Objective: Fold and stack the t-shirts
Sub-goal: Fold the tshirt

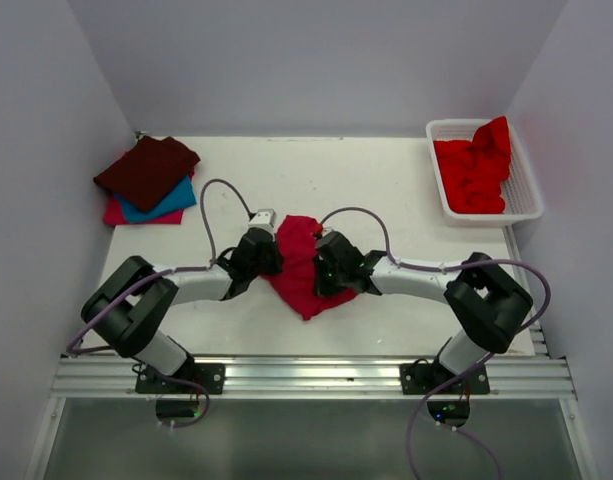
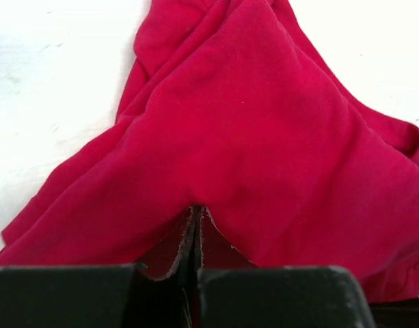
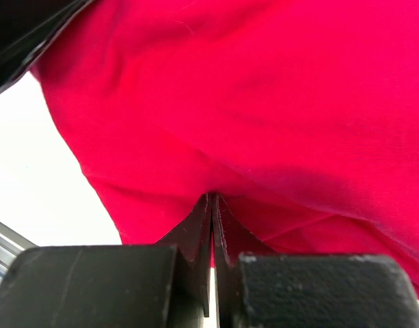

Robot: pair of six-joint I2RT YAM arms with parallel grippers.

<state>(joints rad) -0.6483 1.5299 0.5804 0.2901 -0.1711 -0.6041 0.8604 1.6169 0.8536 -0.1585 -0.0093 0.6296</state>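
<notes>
A crumpled crimson-pink t-shirt lies bunched at the table's middle, between both arms. My left gripper is shut on its left edge; in the left wrist view the cloth spreads away from the pinched jaws. On the shirt's right side my right gripper is shut as well, with the cloth draped over its closed tips. A folded stack sits at the far left: dark maroon t-shirt on top, teal blue under it, pink-red at the bottom.
A white lattice basket at the far right holds bright red t-shirts. Walls close in the table on the left, back and right. An aluminium rail runs along the near edge by the arm bases.
</notes>
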